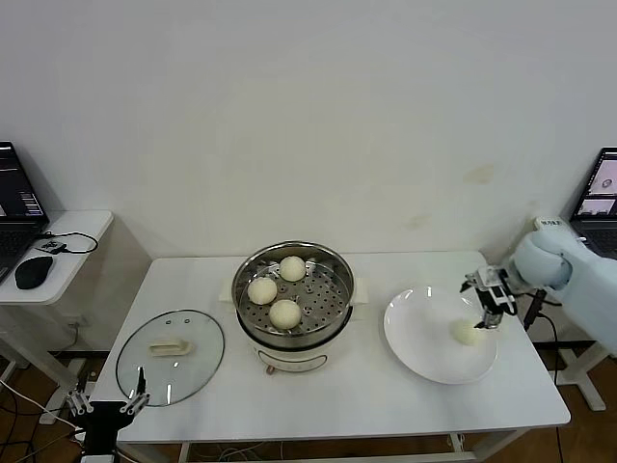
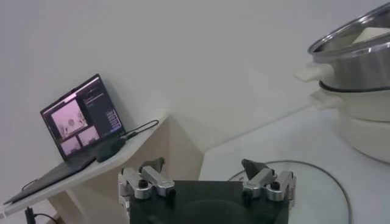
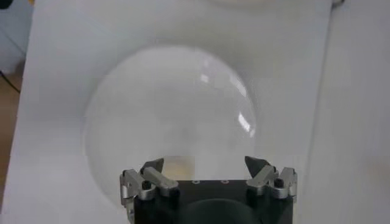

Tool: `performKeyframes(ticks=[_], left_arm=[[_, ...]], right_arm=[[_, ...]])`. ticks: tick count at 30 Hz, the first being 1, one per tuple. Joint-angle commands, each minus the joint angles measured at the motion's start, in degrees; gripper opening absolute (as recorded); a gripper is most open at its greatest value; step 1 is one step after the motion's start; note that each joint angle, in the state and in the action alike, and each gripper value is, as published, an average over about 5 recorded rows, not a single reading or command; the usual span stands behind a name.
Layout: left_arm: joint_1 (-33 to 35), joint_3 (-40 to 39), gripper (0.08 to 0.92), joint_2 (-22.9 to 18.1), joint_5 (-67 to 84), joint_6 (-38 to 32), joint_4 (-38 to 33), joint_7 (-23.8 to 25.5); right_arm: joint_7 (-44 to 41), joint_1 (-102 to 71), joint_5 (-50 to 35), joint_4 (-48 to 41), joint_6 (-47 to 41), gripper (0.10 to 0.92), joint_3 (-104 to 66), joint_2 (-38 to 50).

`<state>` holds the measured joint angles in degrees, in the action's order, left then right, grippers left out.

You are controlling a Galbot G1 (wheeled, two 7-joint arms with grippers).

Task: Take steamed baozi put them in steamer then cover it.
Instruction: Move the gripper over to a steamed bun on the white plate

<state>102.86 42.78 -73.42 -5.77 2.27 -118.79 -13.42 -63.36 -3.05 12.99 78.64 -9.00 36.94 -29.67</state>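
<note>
The steamer [image 1: 343, 289] stands mid-table with its steel pot uncovered. Three steamed baozi [image 1: 285, 313] lie on its perforated tray. A further baozi [image 1: 467, 332] rests on the white plate [image 1: 424, 328] at the right. My right gripper [image 1: 485, 318] hangs open just over that bun, touching nothing; the right wrist view shows the bun [image 3: 178, 168] partly hidden behind the right gripper [image 3: 206, 165], over the plate [image 3: 170, 103]. The cover [image 1: 171, 354], a glass lid with a cream handle, lies flat at the table's front left. My left gripper [image 1: 108, 394] waits open off that front edge, empty.
A side table at the far left holds a laptop [image 1: 17, 203] and a mouse [image 1: 33, 272]. Another laptop [image 1: 600, 198] stands at the far right. In the left wrist view the left gripper [image 2: 204, 167] faces the steamer [image 2: 359, 67], the lid's rim [image 2: 332, 178] and the laptop [image 2: 79, 122].
</note>
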Motion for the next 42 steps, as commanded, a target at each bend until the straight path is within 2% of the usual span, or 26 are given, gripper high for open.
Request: performKeyframes(ticks=[1,19,26,42], left_arm=[[0.2,0.2,0.823,0.1,0.1,0.0,-0.1,0.0],[-0.2,0.7,0.823,-0.1,0.2,0.0,0.3,0.1],[-0.2,0.8,0.823,-0.2,0.2,0.0,0.5,0.1],[-0.1,0.8,0.823,-0.3,0.3,0.0,0.3,0.0]], right_arm=[[0.5,-8.7,4.6,-6.5,0.2,0.823,-6.6,-1.7],[2.2,-10.2,9.8,-18.9,2.9,0.823,-9.8,-11.9],[2.3,-10.6,11.2,-21.1,3.3,0.817,-10.2,-14.0],[1.9,-10.0,10.8,-20.0,3.4,0.64,-10.3,-13.9]])
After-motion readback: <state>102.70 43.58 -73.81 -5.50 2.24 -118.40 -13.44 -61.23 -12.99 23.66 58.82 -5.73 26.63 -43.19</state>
